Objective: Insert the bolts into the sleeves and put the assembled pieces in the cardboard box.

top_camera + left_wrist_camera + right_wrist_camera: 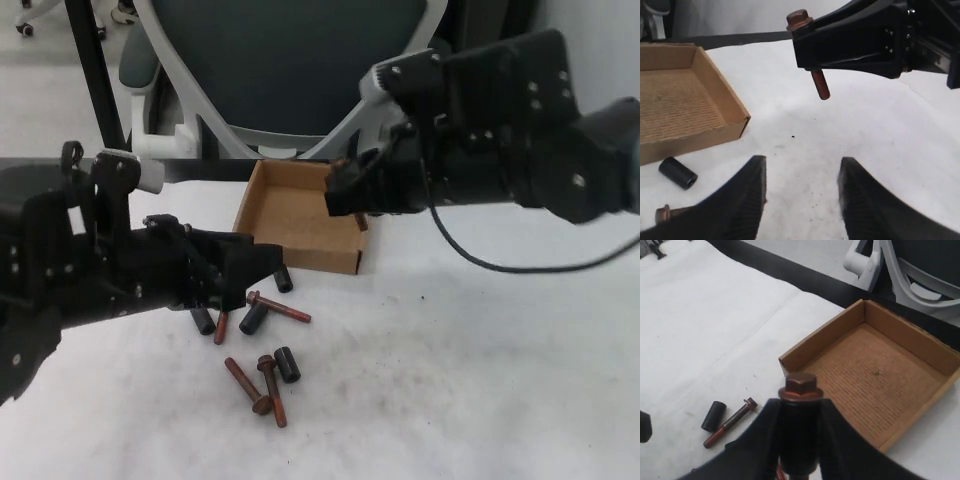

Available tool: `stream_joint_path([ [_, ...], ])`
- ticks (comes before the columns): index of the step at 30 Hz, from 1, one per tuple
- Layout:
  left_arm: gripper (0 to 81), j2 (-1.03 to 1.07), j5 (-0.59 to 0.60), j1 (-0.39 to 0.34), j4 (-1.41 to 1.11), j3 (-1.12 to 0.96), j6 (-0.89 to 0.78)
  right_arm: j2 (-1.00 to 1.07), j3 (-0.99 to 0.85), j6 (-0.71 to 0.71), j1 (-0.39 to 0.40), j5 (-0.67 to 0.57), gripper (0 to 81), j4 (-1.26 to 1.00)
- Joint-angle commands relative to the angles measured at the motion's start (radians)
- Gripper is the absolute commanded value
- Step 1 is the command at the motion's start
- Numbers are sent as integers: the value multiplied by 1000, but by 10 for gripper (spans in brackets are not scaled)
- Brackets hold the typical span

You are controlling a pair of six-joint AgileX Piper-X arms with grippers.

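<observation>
Bolts are lying loose (280,307) on the white tabletop (480,380), mixed with loose sleeves (288,364) in a small cluster left of the middle. The cluster is lying just on the near side of the cardboard box (300,262). The box is sitting toward the far edge of the tabletop with its open side facing up.

The right end effector (345,190) is hanging raised off the tabletop by the right side of the box. Its fingers (765,440) are clamping a held bolt (821,85), which is standing upright with its hexagonal head (801,386) showing above the fingers and its threaded shank sticking out below them. In the right wrist view a dark cylinder is sitting around the shank between the fingers; it is looking like a sleeve, though I cannot tell for sure.

The left end effector (262,262) is hovering low over the tabletop at the left side of the cluster, pointing right, with its two fingers (747,200) spread apart. In the left wrist view one sleeve (678,173) is lying just beside the box's near wall, and a copper bolt head (662,214) is peeking out next to one finger.

An office chair (290,60) is standing beyond the far edge, and a black cable (500,265) is drooping from the right arm.
</observation>
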Motion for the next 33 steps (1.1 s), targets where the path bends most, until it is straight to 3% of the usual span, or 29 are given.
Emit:
stream_joint_path([
  [1, 435, -2, -78, 2, 133, -53, -12, 69, -111, -30, -5, -15, 2, 78],
  [10, 372, -2, -174, 2, 319, -112, -20, 239, -336, -37, -23, -15, 2, 225],
  [22, 372, 0, -208, 2, 561, -224, -25, 434, -619, -57, -50, -22, 2, 434],
  [33, 375, 0, -264, 2, 753, -320, -43, 560, -740, -59, -52, -22, 2, 526],
])
